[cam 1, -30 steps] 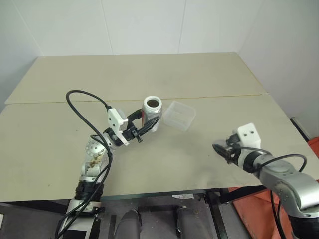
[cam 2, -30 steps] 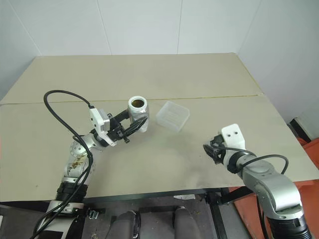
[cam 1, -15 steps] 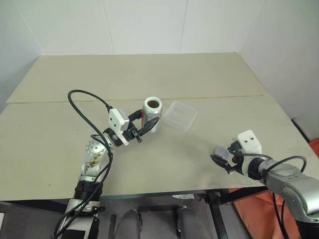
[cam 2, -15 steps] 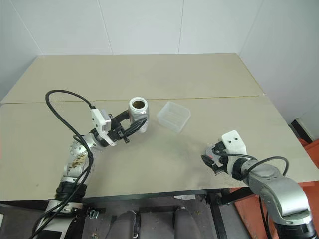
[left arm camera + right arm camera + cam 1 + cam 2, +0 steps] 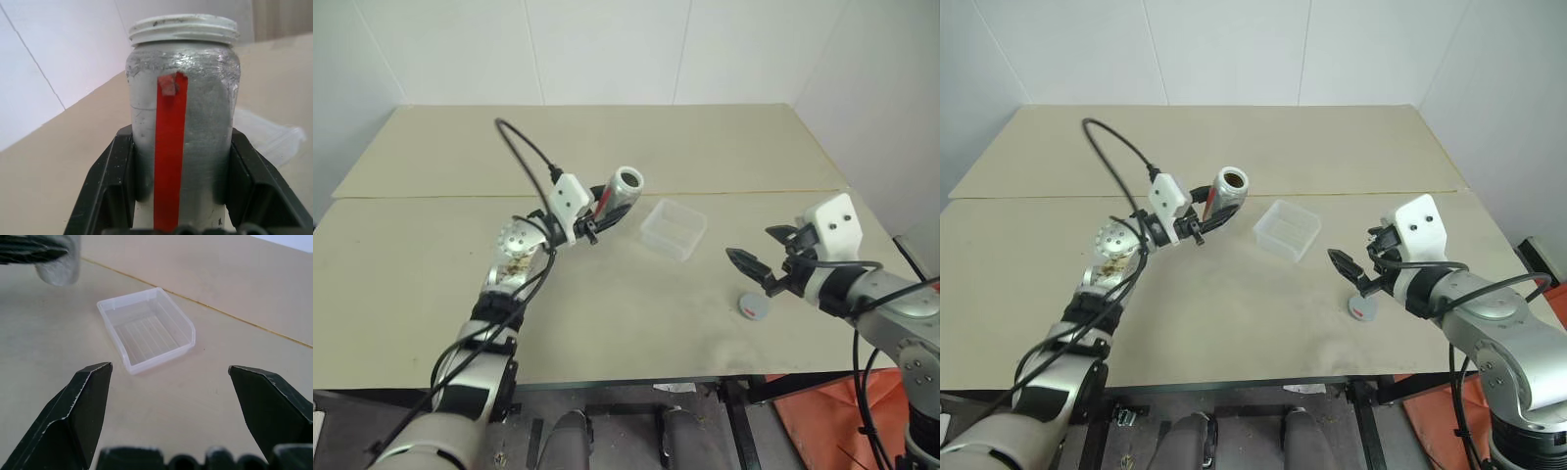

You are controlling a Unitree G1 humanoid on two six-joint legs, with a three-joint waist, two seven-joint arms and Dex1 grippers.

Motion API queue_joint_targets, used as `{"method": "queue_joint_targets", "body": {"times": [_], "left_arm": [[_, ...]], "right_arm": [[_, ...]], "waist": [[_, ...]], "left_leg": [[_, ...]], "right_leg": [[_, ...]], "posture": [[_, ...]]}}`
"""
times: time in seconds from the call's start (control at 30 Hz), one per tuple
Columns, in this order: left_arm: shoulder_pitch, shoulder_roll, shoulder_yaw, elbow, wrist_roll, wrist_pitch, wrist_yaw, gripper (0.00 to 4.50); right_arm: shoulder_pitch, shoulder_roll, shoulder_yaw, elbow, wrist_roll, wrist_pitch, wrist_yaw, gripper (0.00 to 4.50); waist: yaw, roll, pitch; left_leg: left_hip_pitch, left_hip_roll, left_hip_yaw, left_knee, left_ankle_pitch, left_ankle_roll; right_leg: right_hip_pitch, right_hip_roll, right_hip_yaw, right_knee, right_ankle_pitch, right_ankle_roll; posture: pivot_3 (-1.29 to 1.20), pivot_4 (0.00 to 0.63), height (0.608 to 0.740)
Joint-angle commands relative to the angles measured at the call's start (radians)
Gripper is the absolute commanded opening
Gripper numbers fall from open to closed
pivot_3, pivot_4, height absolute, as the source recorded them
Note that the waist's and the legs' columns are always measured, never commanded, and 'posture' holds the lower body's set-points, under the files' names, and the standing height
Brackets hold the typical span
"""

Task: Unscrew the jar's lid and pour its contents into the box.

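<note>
Already off the surface (image 5: pixel 607 323) a second ago, the jar (image 5: pixel 619 193) still hangs in the air left of the box (image 5: pixel 673 229), clamped round its body between the fingers of the left claw (image 5: pixel 602 211). Upright before, it is tilted: its long axis slants, the open mouth pointing up and toward the box. Right of the box, the right claw (image 5: pixel 770 262) has risen and spread wide, empty, leaving the lid (image 5: pixel 754 305) flat on the surface just beneath it.
</note>
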Motion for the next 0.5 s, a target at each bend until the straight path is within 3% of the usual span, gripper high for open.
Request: {"method": "queue_joint_targets", "body": {"times": [0.03, 0.23, 0.4, 0.5], "left_arm": [[-0.181, 0.025, -0.119, 0.2, 0.251, -0.258, 0.212, 1.97], [-0.423, 0.028, -0.435, 0.391, 0.718, -0.378, 0.744, 1.97], [-0.602, -0.008, -0.856, 0.473, 1.194, -0.238, 1.235, 1.97], [-0.653, -0.065, -1.015, 0.52, 1.35, -0.116, 1.425, 1.97]], "right_arm": [[0.007, 0.02, -0.003, -0.04, -0.019, -0.025, -0.031, 4.47], [0.042, 0.045, -0.01, -0.077, -0.024, -0.027, -0.047, 4.47], [0.094, 0.042, -0.044, -0.116, -0.031, -0.03, -0.052, 4.47], [0.11, 0.058, -0.06, -0.129, -0.027, -0.028, -0.067, 4.47]], "waist": [[0.003, 0.0, 0.0], [0.007, 0.0, 0.0], [0.009, 0.0, 0.0], [0.009, 0.0, 0.0]], "left_leg": [[-0.001, 0.0, 0.0, 0.0, 0.0, 0.0], [-0.005, -0.001, 0.0, 0.0, -0.001, 0.001], [-0.009, -0.002, 0.0, 0.0, -0.002, 0.002], [-0.009, -0.002, 0.0, 0.0, -0.002, 0.001]], "right_leg": [[0.0, 0.0, 0.0, 0.0, 0.0, 0.001], [0.0, -0.002, 0.0, -0.008, 0.003, 0.006], [-0.002, -0.002, 0.0, -0.012, 0.004, 0.008], [-0.003, -0.002, 0.0, -0.011, 0.004, 0.009]], "posture": [[0.0, 0.15, 0.74], [0.0, 0.15, 0.74], [0.0, 0.15, 0.74], [0.0, 0.15, 0.74]]}}
